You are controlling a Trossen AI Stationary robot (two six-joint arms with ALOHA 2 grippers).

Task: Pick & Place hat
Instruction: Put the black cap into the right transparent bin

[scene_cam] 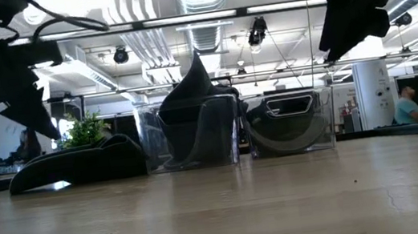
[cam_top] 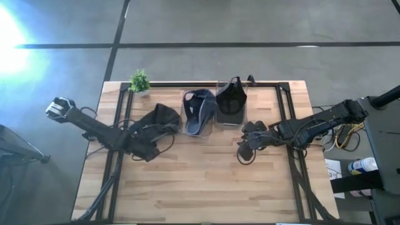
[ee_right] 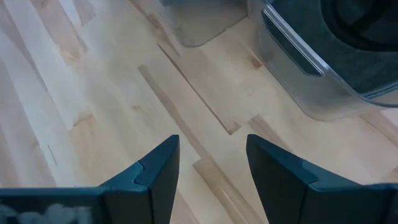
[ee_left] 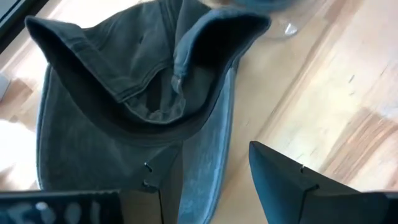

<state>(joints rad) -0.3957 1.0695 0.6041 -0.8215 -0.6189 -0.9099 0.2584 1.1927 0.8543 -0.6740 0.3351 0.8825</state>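
Observation:
A dark grey cap [cam_top: 164, 116] lies crumpled on the table, left of two clear bins. In the left wrist view the cap [ee_left: 124, 106] shows its hollow inside and its brim. My left gripper [cam_top: 147, 142] is open and hangs just above the cap's near-left side, its fingers [ee_left: 205, 163] apart over the brim and the bare wood. In the low view this gripper [scene_cam: 15, 86] is well above the cap [scene_cam: 78, 166]. My right gripper [cam_top: 245, 149] is open [ee_right: 211, 144] and hovers over bare wood near the right bin, raised [scene_cam: 350, 18].
Two clear bins stand side by side at the table's far middle, the left bin [cam_top: 199, 114] holding a blue-grey hat and the right bin [cam_top: 231, 103] a black one. A small potted plant [cam_top: 139, 81] is at the far left corner. The near half of the table [cam_top: 200, 187] is bare wood.

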